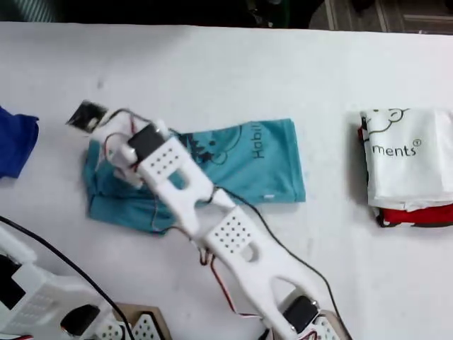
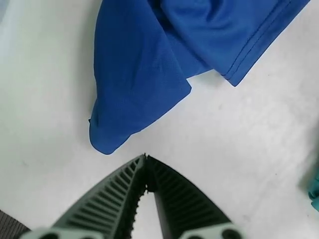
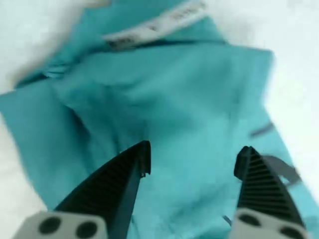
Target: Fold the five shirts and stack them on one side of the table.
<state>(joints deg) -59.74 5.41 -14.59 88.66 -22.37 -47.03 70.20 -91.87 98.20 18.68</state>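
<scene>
White bench (image 1: pixel 212 64) fills the high view, with a dark strip of room beyond its far edge. Left of the middle lies the teal shirt (image 1: pixel 248 159), partly folded with its print facing up and its left end rumpled into loose folds. The right arm (image 1: pixel 233 237) stretches from the near edge diagonally across this shirt, its wrist over the rumpled end. In the right wrist view the right jaws stand spread wide over the teal cloth with nothing between them, and a pale neck label (image 3: pixel 154 25) shows beyond them. Whether the tips touch the cloth I cannot tell.

At the left edge of the bench sits the blue shirt (image 1: pixel 14 142), unfolded and bunched. The left arm (image 1: pixel 35 297) is at the near left corner. In the left wrist view the left jaws are pressed together over bare bench, near the blue shirt's edge but apart from it.

Well apart on the right side sits a stack: a folded white shirt (image 1: pixel 407 159) on top of a red shirt (image 1: pixel 417 214).
</scene>
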